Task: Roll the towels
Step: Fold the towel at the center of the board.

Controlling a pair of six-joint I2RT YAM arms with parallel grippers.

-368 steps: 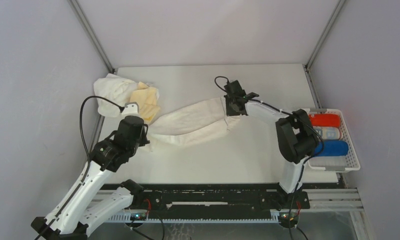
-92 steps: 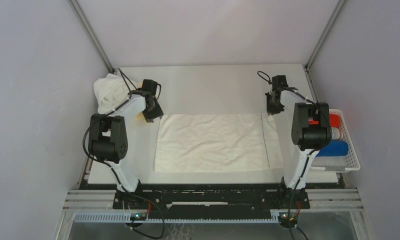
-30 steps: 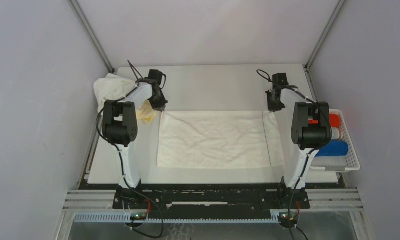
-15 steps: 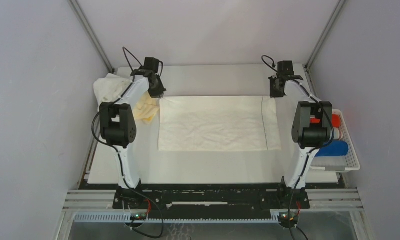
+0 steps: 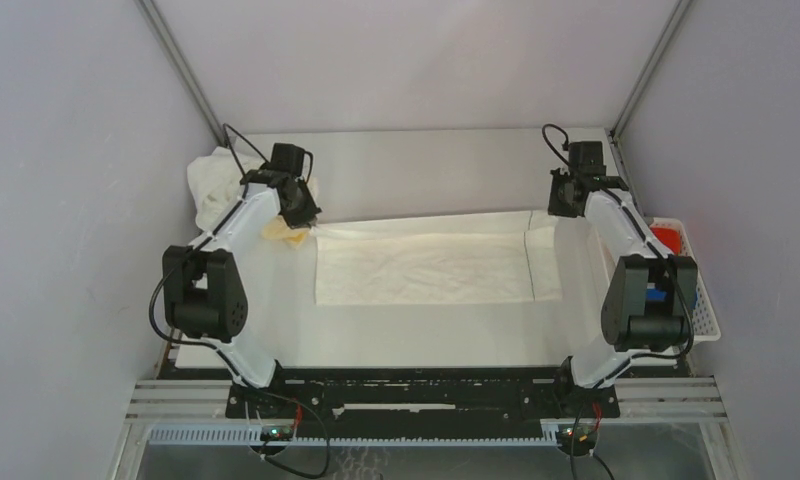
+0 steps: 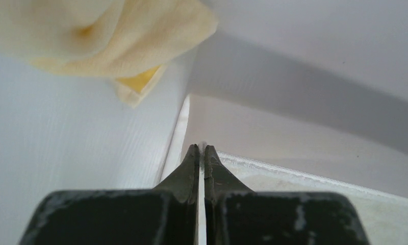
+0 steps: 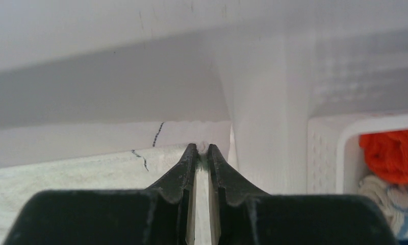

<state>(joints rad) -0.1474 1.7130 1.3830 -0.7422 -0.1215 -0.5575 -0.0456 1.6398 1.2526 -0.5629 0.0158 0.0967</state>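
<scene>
A large white towel is stretched across the table's middle, with its far edge raised off the surface. My left gripper is shut on the towel's far left corner. My right gripper is shut on the far right corner, next to a thin dark stitched line. The cloth sags between the two corners, and its near part lies flat. Beside the left arm lie a crumpled white towel and a pale yellow towel, which shows as a yellow towel in the left wrist view.
A white slatted basket stands at the table's right edge, partly behind the right arm. In it are a red towel and a light-blue patterned towel. Grey walls close in the left, far and right sides.
Both grippers have carried the towel's far corners away from the arm bases. The near edge slid farther from the bases, and the far edge now hangs above the table.
</scene>
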